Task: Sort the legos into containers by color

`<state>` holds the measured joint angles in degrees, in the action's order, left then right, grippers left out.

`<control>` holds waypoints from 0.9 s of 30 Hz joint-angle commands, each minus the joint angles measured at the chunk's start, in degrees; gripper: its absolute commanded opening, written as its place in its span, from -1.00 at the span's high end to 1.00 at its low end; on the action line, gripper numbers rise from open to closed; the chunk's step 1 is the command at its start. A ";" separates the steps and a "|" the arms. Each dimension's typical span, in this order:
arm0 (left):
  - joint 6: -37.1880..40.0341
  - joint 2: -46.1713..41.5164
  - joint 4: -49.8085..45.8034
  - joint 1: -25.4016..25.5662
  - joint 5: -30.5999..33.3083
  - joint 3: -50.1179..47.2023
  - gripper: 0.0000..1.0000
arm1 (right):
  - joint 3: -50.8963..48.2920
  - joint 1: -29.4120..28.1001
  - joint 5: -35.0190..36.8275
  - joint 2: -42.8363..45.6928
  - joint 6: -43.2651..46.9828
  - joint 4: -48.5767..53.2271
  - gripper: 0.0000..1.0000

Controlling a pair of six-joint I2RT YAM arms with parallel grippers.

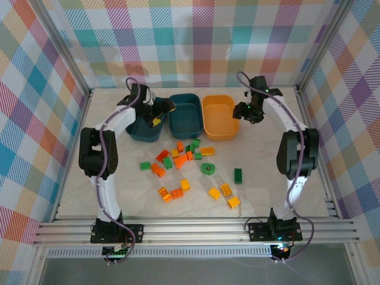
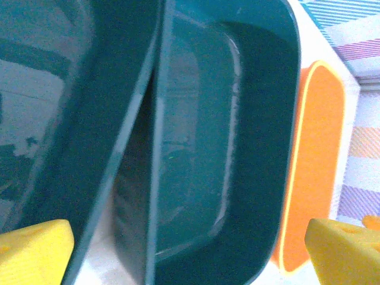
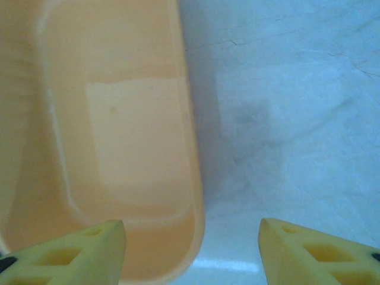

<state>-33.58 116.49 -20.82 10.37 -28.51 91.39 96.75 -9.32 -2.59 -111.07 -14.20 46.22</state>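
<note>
We judge sorting barely begun; small studded plastic legos, orange, yellow, green, lie loose on the table near two dark teal plastic tubs and an orange-yellow tub, all seemingly empty; left gripper above the teal tubs, right gripper at the orange-yellow rim, both open, empty.

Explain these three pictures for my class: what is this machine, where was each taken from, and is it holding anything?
Two robot arms are bolted at the table's near edge. The wide picture looks down from above and behind them; the other two come from a camera on each wrist, its yellow fingertips at the bottom. Orange, yellow and green bricks lie scattered mid-table. Behind them stand a left teal tub, a middle teal tub and an orange tub. The left hand hangs over the teal tubs, the right hand beside the orange tub. Both are open and hold nothing.
</note>
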 commanded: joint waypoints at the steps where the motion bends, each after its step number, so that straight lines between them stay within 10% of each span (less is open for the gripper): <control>1: -3.63 2.80 3.86 1.51 -3.03 2.51 -1.00 | -6.63 0.27 0.39 5.59 -3.23 -2.61 -0.24; 19: 3.76 9.02 -3.97 3.08 -1.80 15.89 -1.00 | -36.28 -2.08 -0.38 28.28 -9.97 -4.87 -0.31; 27: 7.36 -2.49 -4.87 3.32 2.12 9.66 -1.00 | -43.22 -8.64 2.75 30.24 -13.97 -4.58 -0.38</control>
<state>-28.80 122.65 -24.23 12.99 -28.73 104.09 55.16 -16.62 -1.28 -82.13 -25.39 41.19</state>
